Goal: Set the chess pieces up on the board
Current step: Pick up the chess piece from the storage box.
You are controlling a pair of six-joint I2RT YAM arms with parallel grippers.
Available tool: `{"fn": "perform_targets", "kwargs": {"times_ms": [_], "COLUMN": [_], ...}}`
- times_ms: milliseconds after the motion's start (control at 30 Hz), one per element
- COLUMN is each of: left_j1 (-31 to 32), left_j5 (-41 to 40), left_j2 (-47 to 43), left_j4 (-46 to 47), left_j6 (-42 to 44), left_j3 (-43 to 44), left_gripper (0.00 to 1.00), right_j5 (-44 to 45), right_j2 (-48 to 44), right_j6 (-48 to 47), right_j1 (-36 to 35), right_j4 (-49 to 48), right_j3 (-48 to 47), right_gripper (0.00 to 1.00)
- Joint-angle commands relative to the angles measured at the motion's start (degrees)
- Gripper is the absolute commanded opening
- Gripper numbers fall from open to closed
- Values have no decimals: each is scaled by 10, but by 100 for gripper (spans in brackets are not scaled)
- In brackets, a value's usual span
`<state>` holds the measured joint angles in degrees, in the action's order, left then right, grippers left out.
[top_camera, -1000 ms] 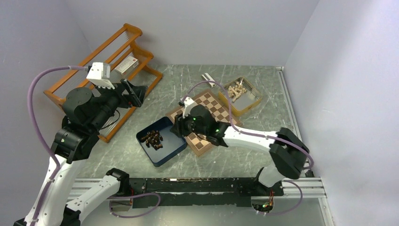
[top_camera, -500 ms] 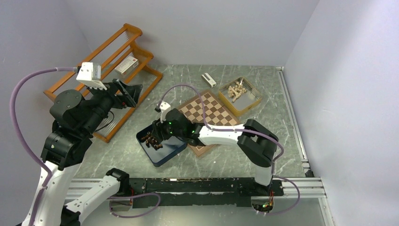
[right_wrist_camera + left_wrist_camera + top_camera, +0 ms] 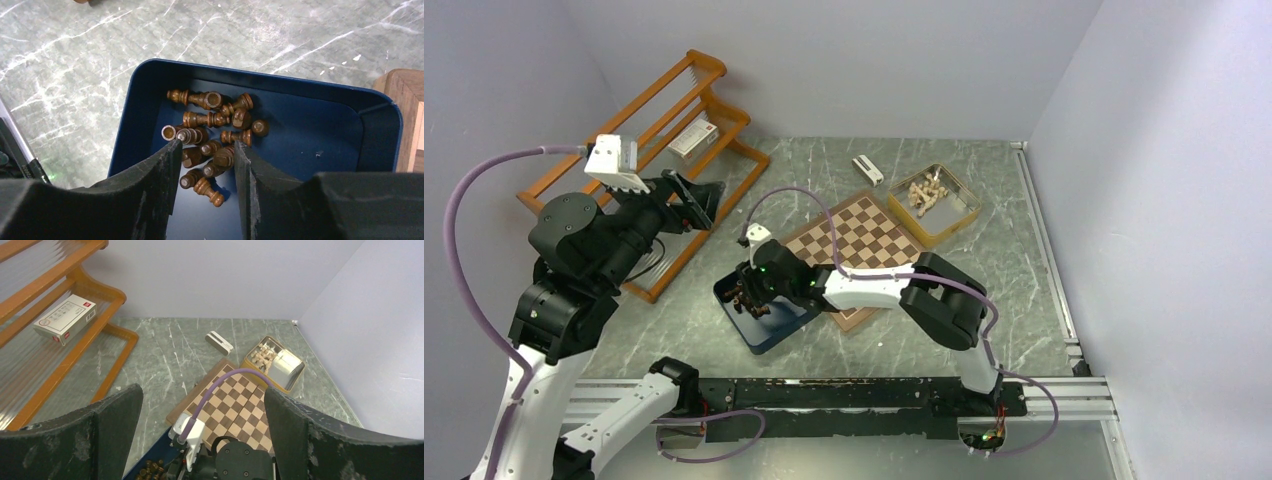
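Several dark brown chess pieces (image 3: 212, 125) lie in a heap in a dark blue box (image 3: 320, 140), also seen from above (image 3: 751, 297). My right gripper (image 3: 202, 150) hangs open just over the heap, its fingers either side of a few pieces, holding nothing; from above it is over the box (image 3: 749, 290). The checked board (image 3: 864, 240) lies right of the box with no pieces on it; it also shows in the left wrist view (image 3: 245, 405). My left gripper (image 3: 202, 440) is open and empty, raised high at the left (image 3: 699, 200).
An orange wooden rack (image 3: 659, 150) with a small white carton (image 3: 65, 319) stands at the back left. A yellow tin (image 3: 934, 205) of pale beige pieces sits right of the board. A small white block (image 3: 867, 170) lies behind the board.
My right gripper has swung left from the board's near corner to over the blue box and come down onto the heap. My left arm pulled back to the left, then held still.
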<state>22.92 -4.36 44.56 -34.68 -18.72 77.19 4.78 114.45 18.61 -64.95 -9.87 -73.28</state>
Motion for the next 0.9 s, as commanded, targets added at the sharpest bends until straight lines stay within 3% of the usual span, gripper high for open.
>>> {"fn": "perform_targets", "kwargs": {"times_ms": [0,300,567,867], "left_j1": [-3,-2,-2,-2], "left_j5": [-8,-4,-6,-10], "left_j2": [-8,-8,-9,-9], "left_j4": [-7,-2,1,14], "left_j6": [8,6,9,10], "left_j3": [3,-8,-15,-48], "left_gripper": [96,96,96,96], "right_j5": [39,61,68,55], "right_j2": [19,26,17,-39], "right_j6": [-3,-11,-15,-6], "right_j1": [-7,-13,-13,-12], "right_j4": [23,41,39,33], "right_j3": [-26,-35,-30,-10], "right_gripper": [45,39,21,14]}}
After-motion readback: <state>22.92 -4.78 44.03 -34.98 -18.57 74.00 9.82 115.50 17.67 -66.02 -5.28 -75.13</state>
